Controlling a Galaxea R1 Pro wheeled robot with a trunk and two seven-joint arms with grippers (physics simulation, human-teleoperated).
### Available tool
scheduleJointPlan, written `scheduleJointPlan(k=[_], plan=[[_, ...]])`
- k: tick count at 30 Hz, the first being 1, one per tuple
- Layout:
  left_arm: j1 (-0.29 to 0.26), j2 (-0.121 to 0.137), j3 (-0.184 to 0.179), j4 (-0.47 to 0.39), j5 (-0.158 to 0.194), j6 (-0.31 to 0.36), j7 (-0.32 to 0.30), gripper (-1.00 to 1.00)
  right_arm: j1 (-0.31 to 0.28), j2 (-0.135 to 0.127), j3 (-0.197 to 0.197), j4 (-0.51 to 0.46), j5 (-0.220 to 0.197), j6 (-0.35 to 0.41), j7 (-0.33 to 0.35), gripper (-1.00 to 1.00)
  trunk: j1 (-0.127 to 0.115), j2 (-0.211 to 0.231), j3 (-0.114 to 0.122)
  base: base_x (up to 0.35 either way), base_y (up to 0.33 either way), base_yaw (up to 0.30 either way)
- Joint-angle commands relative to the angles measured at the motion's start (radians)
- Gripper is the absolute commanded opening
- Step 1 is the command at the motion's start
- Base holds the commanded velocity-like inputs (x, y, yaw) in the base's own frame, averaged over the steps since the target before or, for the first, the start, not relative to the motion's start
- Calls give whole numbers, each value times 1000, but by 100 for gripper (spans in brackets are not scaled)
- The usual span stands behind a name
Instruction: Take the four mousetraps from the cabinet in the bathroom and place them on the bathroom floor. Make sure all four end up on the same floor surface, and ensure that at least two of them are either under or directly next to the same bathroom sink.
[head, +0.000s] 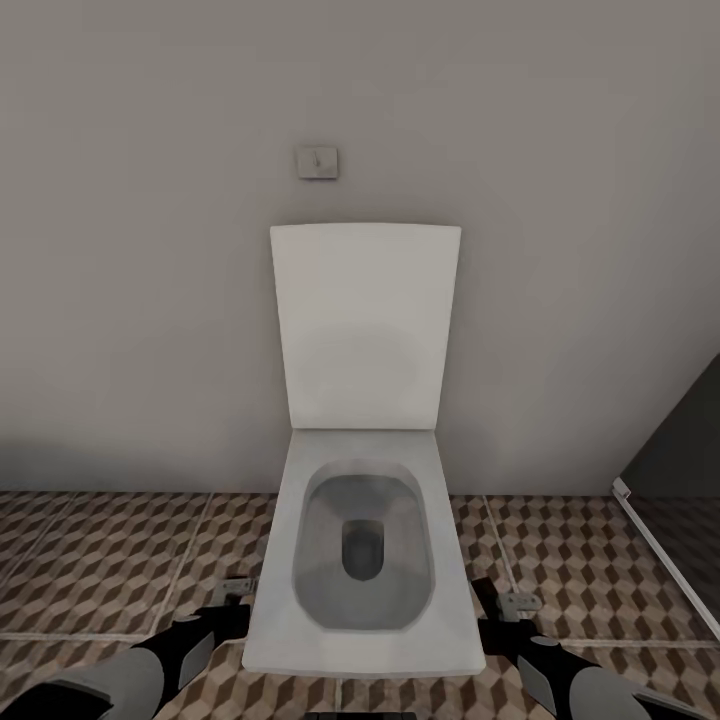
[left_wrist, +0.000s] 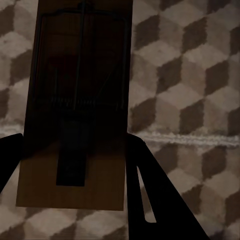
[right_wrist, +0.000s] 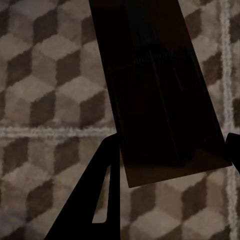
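Note:
A dark brown mousetrap (left_wrist: 75, 110) with its wire spring lies between the fingers (left_wrist: 150, 185) of my left gripper (left_wrist: 75, 150), which is shut on it above the cube-patterned bathroom floor (left_wrist: 195, 75). My right gripper (right_wrist: 170, 150) is shut on a second mousetrap (right_wrist: 160, 90), also over the tiles. In the head view the left gripper (head: 235, 592) and right gripper (head: 510, 602) hang low on either side of the toilet, close to the floor (head: 100, 560). The cabinet is out of view.
A white toilet (head: 365, 560) with its lid up stands straight ahead against a plain grey wall, a flush button (head: 318, 161) above it. A dark panel (head: 680, 450) with a white base strip (head: 660, 560) borders the right. Tiled floor spreads to both sides of the toilet.

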Motion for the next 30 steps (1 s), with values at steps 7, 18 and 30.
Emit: scheduleJointPlan(k=[7, 18, 30], plan=[[15, 0, -8, 1, 7, -2, -4, -100, -1, -1, -8, 3, 6, -5, 2, -100, 0, 0, -1, 0, 0, 0], [16, 0, -8, 1, 6, -2, -4, -100, -1, -1, -9, 3, 6, -1, 3, -100, 0, 0, -1, 0, 0, 0], [17, 0, -8, 1, 5, -2, -4, -100, -1, -5, -9, 3, 6, 12, 10, -100, 0, 0, -1, 0, 0, 0]])
